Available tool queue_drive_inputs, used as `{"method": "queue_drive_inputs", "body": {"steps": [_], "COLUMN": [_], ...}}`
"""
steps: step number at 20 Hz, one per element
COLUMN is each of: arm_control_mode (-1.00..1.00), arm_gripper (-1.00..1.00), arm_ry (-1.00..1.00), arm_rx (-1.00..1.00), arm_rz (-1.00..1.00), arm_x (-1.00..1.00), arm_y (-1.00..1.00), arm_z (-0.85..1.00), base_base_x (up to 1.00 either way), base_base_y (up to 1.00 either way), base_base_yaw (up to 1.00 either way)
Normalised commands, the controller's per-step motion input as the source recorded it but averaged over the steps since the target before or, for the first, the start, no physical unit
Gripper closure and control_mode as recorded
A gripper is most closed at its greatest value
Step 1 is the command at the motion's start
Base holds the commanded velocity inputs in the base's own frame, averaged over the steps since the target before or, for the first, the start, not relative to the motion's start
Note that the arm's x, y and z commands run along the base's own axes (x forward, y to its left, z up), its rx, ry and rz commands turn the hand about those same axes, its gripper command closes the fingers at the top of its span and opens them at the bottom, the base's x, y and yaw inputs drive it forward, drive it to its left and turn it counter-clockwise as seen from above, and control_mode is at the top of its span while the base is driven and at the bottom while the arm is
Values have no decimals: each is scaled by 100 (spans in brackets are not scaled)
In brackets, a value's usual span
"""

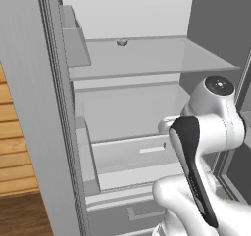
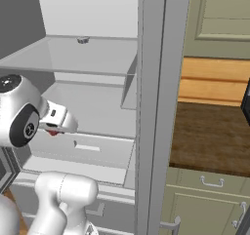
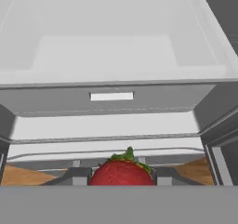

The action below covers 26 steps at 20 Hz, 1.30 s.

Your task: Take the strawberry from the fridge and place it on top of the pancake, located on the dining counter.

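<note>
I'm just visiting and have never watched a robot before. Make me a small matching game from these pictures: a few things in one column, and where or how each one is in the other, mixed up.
Things:
1. strawberry
2. small grey object
3. fridge
4. hand

States:
A. on the upper shelf at the back
B. door open, white shelves and a drawer showing
C. shut on the red fruit
D. held between the two finger tips, in front of the drawer

Pairs: 1-D, 2-A, 3-B, 4-C
</note>
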Motion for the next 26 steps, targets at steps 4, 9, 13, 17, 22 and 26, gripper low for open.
{"method": "queue_drive_inputs", "body": {"steps": [4, 9, 13, 17, 22, 26], "arm_control_mode": [-100, -100, -100, -100, -100, -100], "arm_gripper": [100, 100, 100, 100, 100, 100], "arm_ry": [-25, -2, 0, 0, 0, 0], "arm_rx": [-1, 2, 0, 0, 0, 0], "arm_rz": [0, 0, 0, 0, 0, 0], "arm_x": [-39, 0, 0, 0, 0, 0], "arm_y": [-8, -18, -8, 0, 0, 0], "arm_z": [0, 0, -1, 0, 0, 0], "base_base_x": [0, 0, 0, 0, 0, 0], "base_base_y": [0, 0, 0, 0, 0, 0], "base_base_yaw": [0, 0, 0, 0, 0, 0]}}
